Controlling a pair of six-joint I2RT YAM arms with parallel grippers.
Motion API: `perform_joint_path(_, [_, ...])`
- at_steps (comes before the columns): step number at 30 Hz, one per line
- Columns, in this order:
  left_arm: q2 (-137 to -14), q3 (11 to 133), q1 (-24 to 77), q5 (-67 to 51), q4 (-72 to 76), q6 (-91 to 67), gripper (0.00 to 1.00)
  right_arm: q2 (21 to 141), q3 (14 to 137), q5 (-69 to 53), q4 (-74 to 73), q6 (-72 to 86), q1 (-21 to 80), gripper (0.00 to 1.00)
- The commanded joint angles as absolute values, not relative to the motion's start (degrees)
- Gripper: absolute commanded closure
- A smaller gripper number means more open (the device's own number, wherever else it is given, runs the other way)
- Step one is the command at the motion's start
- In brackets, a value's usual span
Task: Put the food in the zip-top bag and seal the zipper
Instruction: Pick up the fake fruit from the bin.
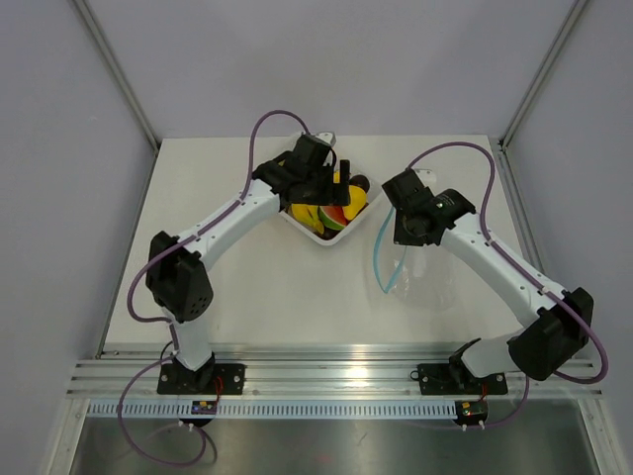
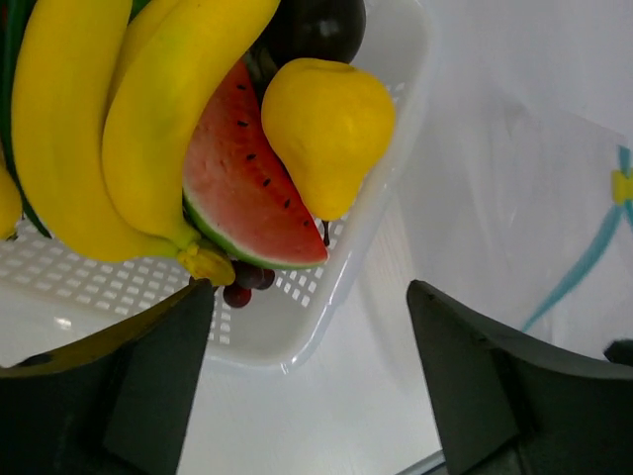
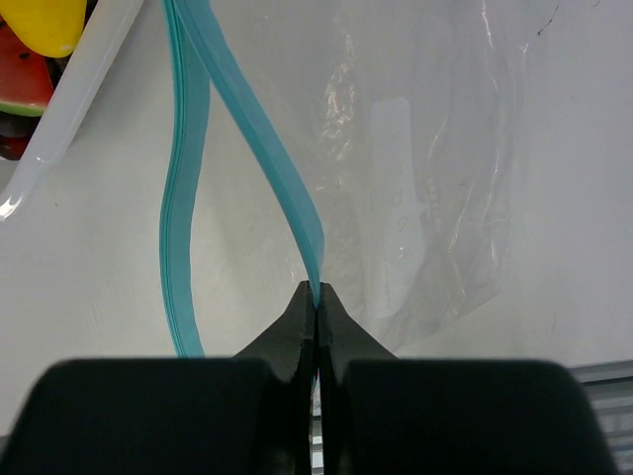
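The food lies in a white tray [image 1: 315,234]: two yellow bananas [image 2: 148,129], a yellow pear [image 2: 326,129], a watermelon slice [image 2: 247,193] and dark grapes [image 2: 242,287]. My left gripper [image 1: 334,181] hovers over the tray, open and empty; in the left wrist view [image 2: 312,381] its jaws stand wide apart just off the tray's corner. The clear zip-top bag [image 1: 420,269] lies right of the tray. My right gripper [image 3: 316,292] is shut on one side of the light-blue zipper [image 3: 267,148]. The other side [image 3: 178,247] bows away, so the mouth gapes open toward the tray.
The tray's rim [image 3: 69,109] is close to the bag's mouth in the right wrist view. A dark plum [image 2: 316,25] sits at the tray's far side. Grey walls surround the white table, and a metal rail [image 1: 326,381] runs along the near edge.
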State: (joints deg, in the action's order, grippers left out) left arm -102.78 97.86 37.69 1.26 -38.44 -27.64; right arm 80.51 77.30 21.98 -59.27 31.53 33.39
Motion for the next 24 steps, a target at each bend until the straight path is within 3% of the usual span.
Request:
perform_joint_path(1, [-107.65, 102.30, 37.79, 0.35, -35.43, -28.83, 0.11, 77.35, 78.84, 23.73, -58.88, 31.73, 33.84, 1.00])
perform_joint_path(4, [-111.70, 105.99, 37.79, 0.35, -34.98, -28.30, 0.05, 76.21, 78.14, 23.82, -58.89, 31.90, 33.84, 1.00])
perform_joint_path(24, [-125.51, 117.07, 37.79, 0.00, -35.68, -28.21, 0.05, 74.97, 77.17, 22.50, -58.80, 31.90, 33.84, 1.00])
